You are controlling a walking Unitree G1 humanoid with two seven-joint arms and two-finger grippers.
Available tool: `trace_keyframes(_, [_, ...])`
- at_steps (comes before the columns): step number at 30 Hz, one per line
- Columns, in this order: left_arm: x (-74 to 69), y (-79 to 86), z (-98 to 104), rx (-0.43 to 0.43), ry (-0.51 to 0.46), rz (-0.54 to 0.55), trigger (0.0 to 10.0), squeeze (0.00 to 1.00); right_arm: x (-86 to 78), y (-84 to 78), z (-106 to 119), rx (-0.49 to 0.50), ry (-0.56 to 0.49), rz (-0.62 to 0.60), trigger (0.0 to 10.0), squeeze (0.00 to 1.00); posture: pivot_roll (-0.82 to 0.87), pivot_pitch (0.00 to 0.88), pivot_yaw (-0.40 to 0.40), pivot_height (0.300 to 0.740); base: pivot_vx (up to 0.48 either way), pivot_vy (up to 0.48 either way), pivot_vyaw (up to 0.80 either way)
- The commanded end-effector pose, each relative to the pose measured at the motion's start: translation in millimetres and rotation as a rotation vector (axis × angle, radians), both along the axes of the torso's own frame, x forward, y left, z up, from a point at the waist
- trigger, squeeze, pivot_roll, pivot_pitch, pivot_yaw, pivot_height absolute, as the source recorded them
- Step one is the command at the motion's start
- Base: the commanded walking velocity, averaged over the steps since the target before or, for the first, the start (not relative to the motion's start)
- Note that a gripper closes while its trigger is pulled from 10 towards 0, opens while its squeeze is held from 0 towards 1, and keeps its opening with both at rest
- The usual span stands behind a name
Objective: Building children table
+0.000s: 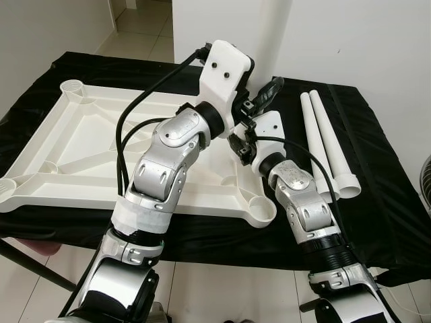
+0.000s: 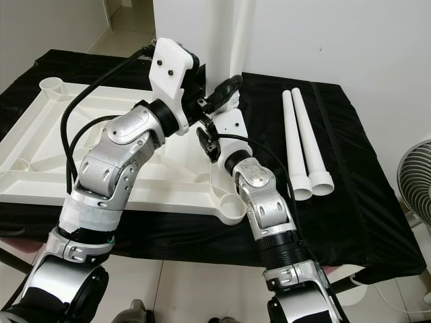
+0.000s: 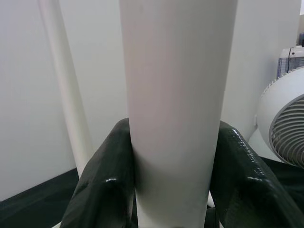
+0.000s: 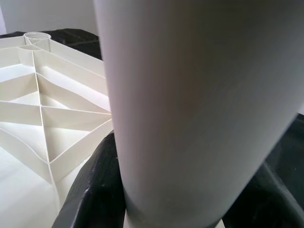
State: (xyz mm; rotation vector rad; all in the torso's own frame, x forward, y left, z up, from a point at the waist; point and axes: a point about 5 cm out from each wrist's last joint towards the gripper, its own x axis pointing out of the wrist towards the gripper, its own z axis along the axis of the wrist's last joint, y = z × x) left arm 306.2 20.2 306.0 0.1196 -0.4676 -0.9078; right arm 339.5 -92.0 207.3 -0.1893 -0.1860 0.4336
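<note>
The white plastic tube leg [image 1: 276,33] was held upright near the right side of the upturned white ribbed plastic tabletop [image 1: 67,155] on the black-covered bench [image 1: 384,195]. Its long axis was vertical. The left hand [image 3: 175,190] and the right hand [image 4: 156,199] both held it closed, fingers on either side. Two spare white tube legs [image 1: 326,145] lay to the right.
</note>
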Motion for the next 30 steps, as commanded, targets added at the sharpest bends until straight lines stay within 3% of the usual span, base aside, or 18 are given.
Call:
trace_keyframes(1, [-4.8,-3.6,0.1,-0.049,0.019,-0.019,10.0,1.00,1.0,-0.3,0.9,0.016,-0.005,-0.014,10.0,0.00,0.13,0.067,-0.075,0.740,0.000,0.000,0.00])
trace_keyframes(13, [-9.2,4.4,1.0,-0.122,0.077,-0.103,10.0,1.00,3.2,-3.7,0.1,0.075,0.007,-0.067,10.0,0.00,0.14,0.065,-0.093,0.740,0.000,0.000,0.00])
trace_keyframes(14, [-8.0,8.3,4.0,-0.155,0.089,-0.107,10.0,0.00,4.4,-5.9,-0.7,0.089,0.013,-0.090,10.0,0.00,0.13,0.064,-0.098,0.740,0.000,0.000,0.00])
trace_keyframes(20, [-3.1,16.2,6.5,-0.205,0.111,-0.089,10.0,0.00,5.7,-9.0,-1.7,0.109,0.023,-0.115,10.0,0.00,0.13,0.061,-0.098,0.740,0.000,0.000,0.00])
trace_keyframes(23, [5.4,31.6,8.6,-0.247,0.121,-0.033,10.0,0.00,6.8,-15.2,-2.7,0.138,0.033,-0.149,10.0,0.00,0.13,0.059,-0.095,0.740,0.000,0.000,0.00])
trace_keyframes(30, [5.2,38.0,2.4,-0.230,0.131,0.005,10.0,0.00,4.9,-21.9,-3.8,0.160,0.028,-0.185,10.0,0.00,0.13,0.061,-0.087,0.740,0.000,0.000,0.00])
